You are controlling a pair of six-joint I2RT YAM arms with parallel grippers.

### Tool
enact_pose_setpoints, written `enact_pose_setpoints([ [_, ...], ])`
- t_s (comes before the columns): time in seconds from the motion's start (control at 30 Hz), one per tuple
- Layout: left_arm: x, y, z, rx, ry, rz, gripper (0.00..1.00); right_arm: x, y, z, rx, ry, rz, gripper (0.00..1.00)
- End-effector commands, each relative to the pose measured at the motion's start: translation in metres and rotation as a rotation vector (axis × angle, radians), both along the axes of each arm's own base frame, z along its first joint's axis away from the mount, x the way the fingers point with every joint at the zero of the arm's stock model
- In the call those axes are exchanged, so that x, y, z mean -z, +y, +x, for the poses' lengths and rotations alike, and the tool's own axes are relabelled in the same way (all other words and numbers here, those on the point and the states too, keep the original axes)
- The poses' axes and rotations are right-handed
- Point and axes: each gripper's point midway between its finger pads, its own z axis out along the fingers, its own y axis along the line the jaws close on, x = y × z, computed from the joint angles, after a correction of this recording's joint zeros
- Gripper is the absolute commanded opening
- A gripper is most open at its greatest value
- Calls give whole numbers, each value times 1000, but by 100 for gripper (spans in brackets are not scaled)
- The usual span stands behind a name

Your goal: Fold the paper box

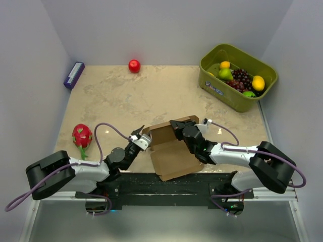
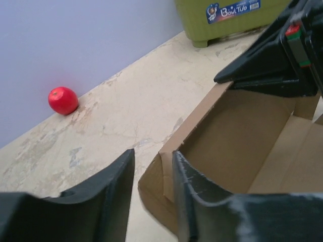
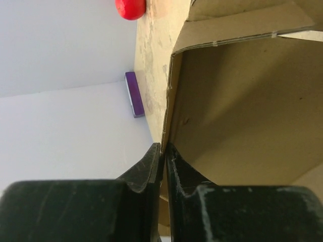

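The brown paper box (image 1: 171,154) lies partly folded at the table's near middle, its back wall raised. My right gripper (image 1: 177,129) is shut on the edge of that raised wall; in the right wrist view the fingers (image 3: 151,166) pinch the thin cardboard (image 3: 242,111) between them. My left gripper (image 1: 143,139) is at the box's left corner. In the left wrist view it (image 2: 152,171) is open and straddles the corner flap of the box (image 2: 242,136), one finger (image 2: 192,196) on the inner side, the other outside over the table.
A red round fruit (image 1: 134,66) lies at the back wall. A purple block (image 1: 74,74) is at the back left, a dragon fruit (image 1: 82,135) at the left, and an olive-green bin (image 1: 241,98) of fruit at the back right.
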Motion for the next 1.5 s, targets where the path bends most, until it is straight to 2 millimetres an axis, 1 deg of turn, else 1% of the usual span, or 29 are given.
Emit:
enact_pose_setpoints([
  [0.0,-34,-7,0,9,9,-158,65,-3,-6,3,38,-26,16,9],
  [0.03,-44,-8,-3,26,7,-192,69,-5,-6,3,39,-30,25,8],
  [0.07,-36,-10,-4,37,40,-169,74,-5,-6,2,39,-30,27,8],
  [0.1,-36,-14,-8,63,72,-199,80,-5,-6,2,39,-32,30,7],
  [0.13,-46,-13,-10,74,75,-235,82,-6,-7,2,40,-35,35,6],
  [0.17,-37,-11,-12,71,114,-215,84,-7,-8,2,41,-37,37,4],
  [0.2,-36,-9,-13,59,149,-257,86,-6,-9,1,40,-37,37,3],
  [0.23,-42,-3,-16,52,156,-302,86,-6,-10,0,42,-37,41,2],
  [0.27,-31,3,-16,29,196,-293,87,-5,-11,0,44,-37,45,1],
  [0.3,-38,12,-17,1,214,-378,87,-5,-11,-1,43,-39,47,0],
  [0.33,-35,17,-18,-19,230,-400,87,-5,-13,-2,44,-40,53,0],
  [0.37,-27,22,-18,-44,260,-393,88,-4,-14,-3,46,-38,53,0],
  [0.43,-37,33,-15,-100,283,-464,88,-2,-15,-4,44,-36,54,0],
  [0.47,-26,39,-14,-140,321,-432,88,-1,-15,-4,42,-35,54,0],
  [0.53,-30,49,-8,-192,341,-478,88,-1,-14,-5,40,-36,58,0],
  [0.63,-20,63,6,-256,399,-497,88,1,-14,-4,37,-34,61,0],
  [0.7,-6,71,17,-285,460,-489,89,0,-12,-6,31,-35,69,0],
  [0.77,5,74,21,-301,498,-464,89,2,-13,-6,33,-32,73,0],
  [0.9,34,67,24,-318,583,-376,88,-1,-16,-7,37,-39,72,0],
  [1.0,49,58,23,-280,623,-325,87,-2,-16,-7,39,-35,60,0],
  [1.03,50,55,23,-266,623,-325,86,-3,-17,-7,39,-34,59,0],
  [1.07,57,52,20,-242,637,-299,85,-3,-17,-6,41,-35,56,0],
  [1.1,59,50,18,-223,638,-294,84,-3,-17,-6,41,-34,53,0],
  [1.13,55,45,19,-199,626,-308,82,-4,-17,-7,41,-36,56,0],
  [1.2,58,37,12,-125,628,-292,81,-4,-17,-6,41,-35,50,1],
  [1.23,53,33,11,-91,608,-300,80,-4,-17,-6,41,-35,50,1],
  [1.27,55,29,6,-53,615,-299,79,-4,-17,-6,41,-34,49,1],
  [1.33,52,23,4,-11,599,-305,77,-4,-16,-6,38,-34,51,1],
  [1.47,57,13,-5,72,609,-277,75,-2,-15,-6,35,-29,48,1],
])
